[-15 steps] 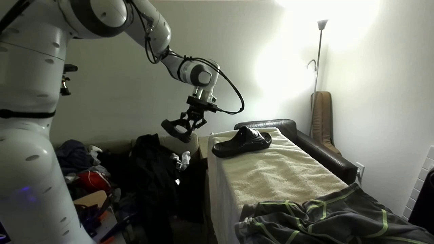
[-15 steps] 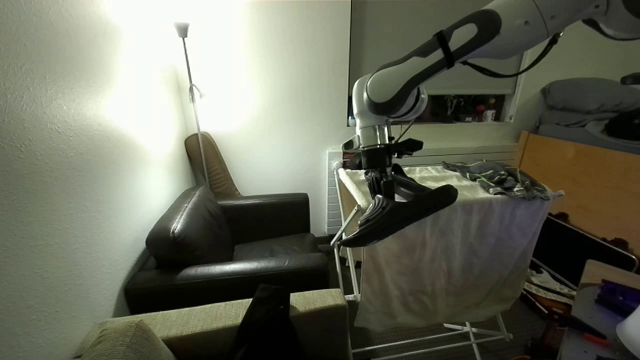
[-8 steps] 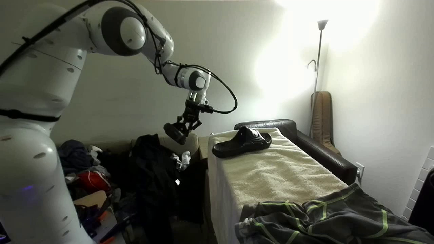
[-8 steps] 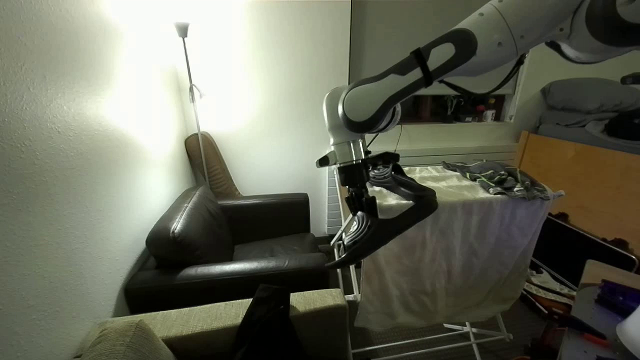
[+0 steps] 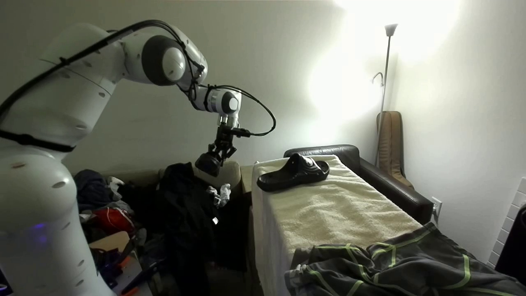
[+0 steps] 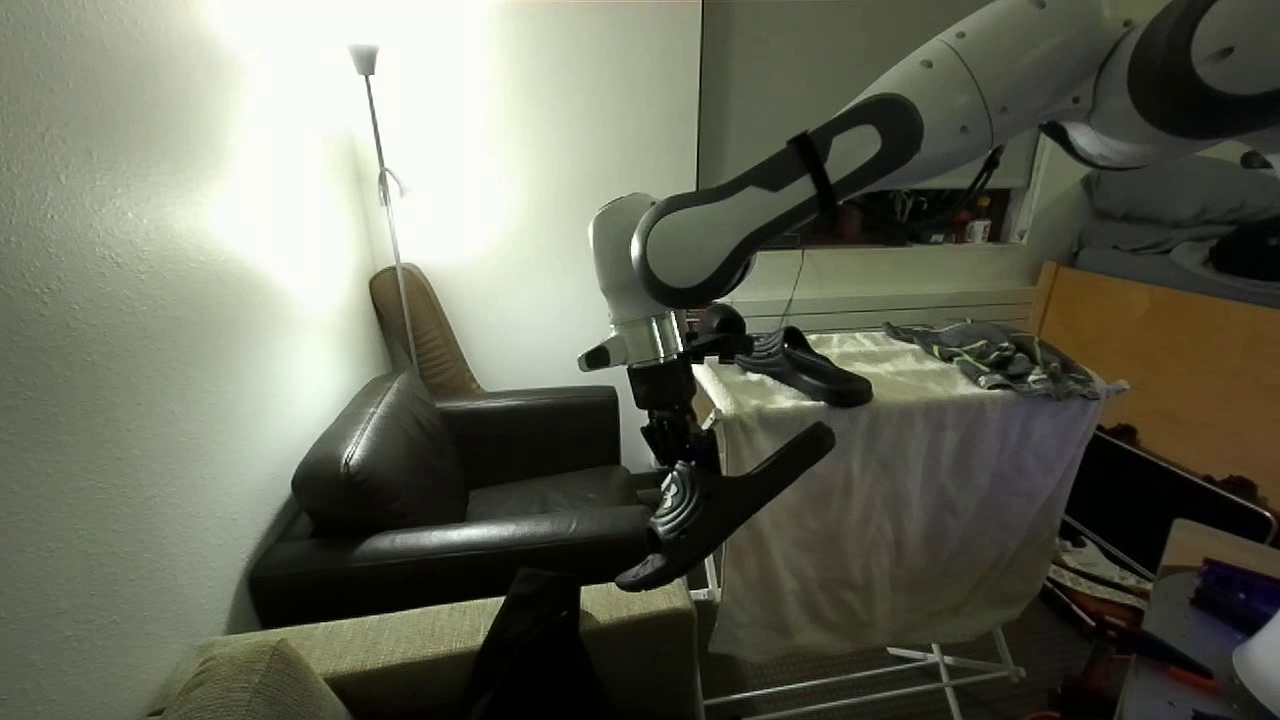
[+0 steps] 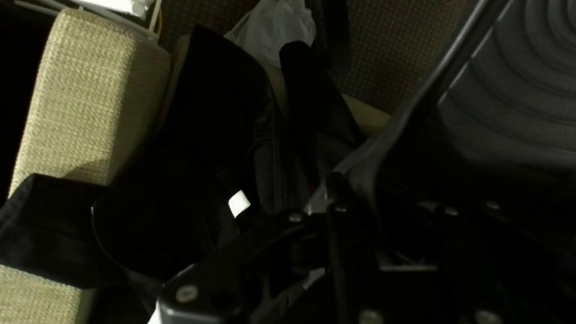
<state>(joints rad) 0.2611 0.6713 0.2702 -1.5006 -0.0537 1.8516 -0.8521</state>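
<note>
Black slipper (image 6: 718, 508) is gripped by the tool (image 6: 687, 456), held tilted in midair past the edge of the surface (image 5: 349, 213); open gap is seen between. Second slipper (image 5: 294, 176) is seated atop, near that edge.

In an exterior view we see held sandal (image 5: 208, 164) left of the towel (image 5: 349, 218) | loose sandal (image 5: 283, 178) on towel's far end | garment (image 5: 404, 263) on its near end | armchair (image 5: 390, 188) behind and right of it
</note>
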